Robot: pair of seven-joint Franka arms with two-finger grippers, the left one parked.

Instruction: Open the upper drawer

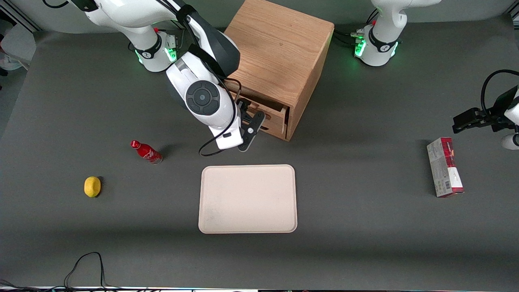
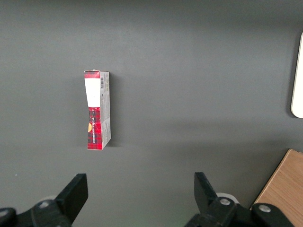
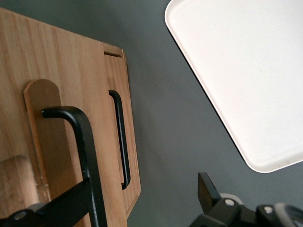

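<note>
The gripper sits right at the cabinet's drawer face, with the working arm's wrist covering much of that face in the front view. The upper drawer lies at about one o'clock from the gripper and appears pulled out a little, a dark gap showing at its end. In the right wrist view its black wire bar handle runs lengthwise along the drawer front, and one finger lies against the bar; the fingers stand apart, one at the handle and the other out over the mat, so the claw is open around the handle rather than clamped on it, though actual contact is hard to confirm. The lower drawer's handle runs parallel, just beside it.

The pull would go toward about seven o'clock in the front view, away from the cabinet. The beige tray lies near that line, at six o'clock. The red bottle and the lemon stand toward the working arm's end, and the red carton toward the parked arm's, all well apart.
</note>
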